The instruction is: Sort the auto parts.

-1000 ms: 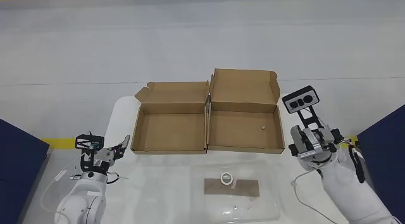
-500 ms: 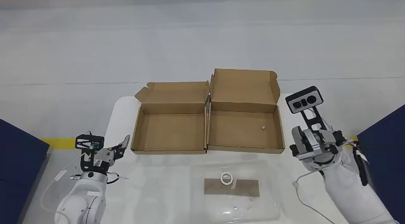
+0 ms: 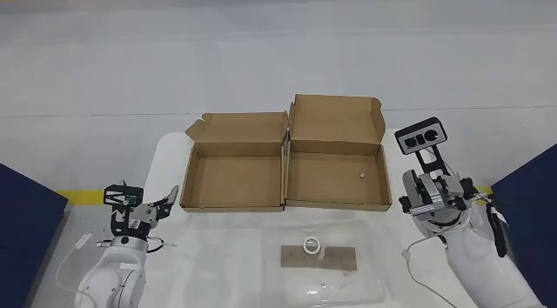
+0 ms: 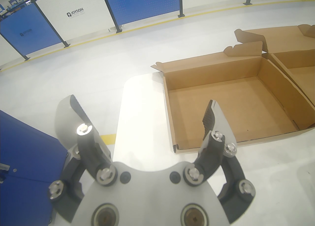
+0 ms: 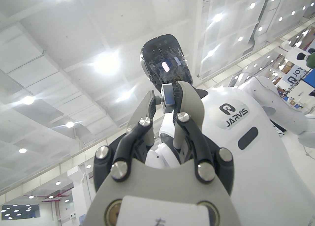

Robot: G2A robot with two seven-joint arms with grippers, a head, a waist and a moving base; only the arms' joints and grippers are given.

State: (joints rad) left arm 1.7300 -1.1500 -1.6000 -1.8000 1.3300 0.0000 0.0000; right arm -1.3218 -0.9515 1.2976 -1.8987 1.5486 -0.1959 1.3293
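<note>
My right gripper (image 5: pixel 165 95) points upward beside the table's right edge and is shut on a small grey metal part (image 5: pixel 168 99); in the top view that gripper (image 3: pixel 432 195) hangs right of the right cardboard box (image 3: pixel 338 201). A tiny part (image 3: pixel 361 171) lies inside that box. The left cardboard box (image 3: pixel 233 205) (image 4: pixel 292 120) holds nothing. A white ring (image 3: pixel 312 244) rests on a brown cardboard strip (image 3: pixel 335 259) at the table's front. My left gripper (image 3: pixel 148 210) (image 4: pixel 145 106) hovers open over the table's left corner, nothing between its fingers.
A clear plastic bag (image 3: pixel 348 291) lies at the table's front edge below the strip. Both box lids stand folded back toward the far side. Blue panels (image 3: pixel 26 221) flank the table on either side.
The right arm has drifted slightly to the right with the grey part held; the left arm has kept still.
</note>
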